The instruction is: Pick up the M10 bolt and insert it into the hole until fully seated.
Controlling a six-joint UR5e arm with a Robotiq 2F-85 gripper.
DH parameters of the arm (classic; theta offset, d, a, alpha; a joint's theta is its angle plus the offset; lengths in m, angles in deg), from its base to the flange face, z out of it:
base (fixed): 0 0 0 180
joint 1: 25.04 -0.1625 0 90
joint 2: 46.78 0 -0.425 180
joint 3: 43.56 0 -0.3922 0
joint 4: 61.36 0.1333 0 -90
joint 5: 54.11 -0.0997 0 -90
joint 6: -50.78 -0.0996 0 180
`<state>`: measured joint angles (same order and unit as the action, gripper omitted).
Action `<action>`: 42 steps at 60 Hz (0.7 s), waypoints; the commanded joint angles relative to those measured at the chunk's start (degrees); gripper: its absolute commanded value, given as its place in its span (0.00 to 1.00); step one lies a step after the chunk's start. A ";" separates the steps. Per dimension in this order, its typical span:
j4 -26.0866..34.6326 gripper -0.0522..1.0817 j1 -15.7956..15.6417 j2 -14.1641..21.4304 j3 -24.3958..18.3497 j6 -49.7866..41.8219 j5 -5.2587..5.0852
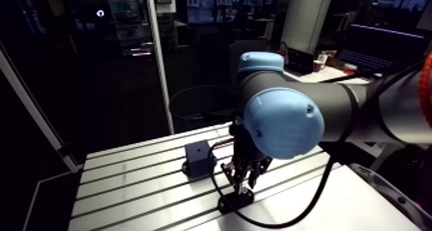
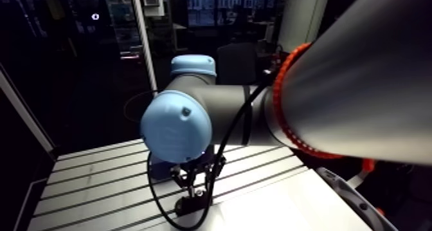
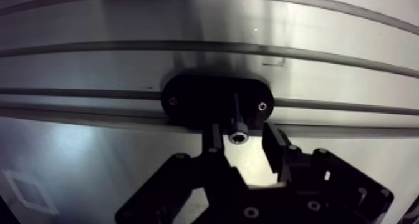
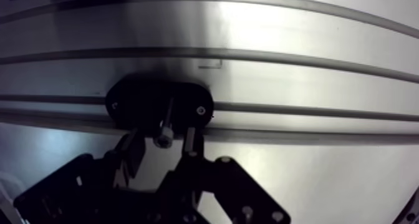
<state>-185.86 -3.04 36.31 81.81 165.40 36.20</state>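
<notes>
On my arm view I start at the left of the tabletop [image 1: 128,182]. One dark cube block [image 1: 199,159] stands there, with a single hole [image 1: 200,145] in its top face. It sits at about ten o'clock from the pincer [image 3: 242,134], near it but clear of it.

Moving right, the wrist view gives me the close picture. One black oval holder [image 3: 199,102] lies across a slot of the tabletop, with two small screws in it, one at its nine o'clock end and one at its three o'clock end. The M10 bolt [image 3: 237,120], the only one I can count, stands in that holder with its socket head towards the camera and its shank running down into the black body.

The pincer is low over it, and its two fingers [image 3: 215,139] straddle the bolt head, one at nine o'clock and one at three. I see a sliver of gap on each side, so I read it as part open and gripping nothing yet.

I'd expect the bolt to be rigid steel, dense for its size and not fragile. The smooth round head could roll or slip between flat pads. I would close squarely across the head or the shank just under it and keep it plumb, because a tilted bolt would likely jam at the hole's mouth.
</notes>
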 commanded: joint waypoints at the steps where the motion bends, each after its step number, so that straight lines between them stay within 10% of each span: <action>1: 0.00 0.53 -0.03 -0.09 0.10 -0.14 -0.01; 42: -2.29 0.55 -0.11 -0.53 0.62 -0.31 -0.01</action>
<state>-187.68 -3.15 35.90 82.16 165.04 36.16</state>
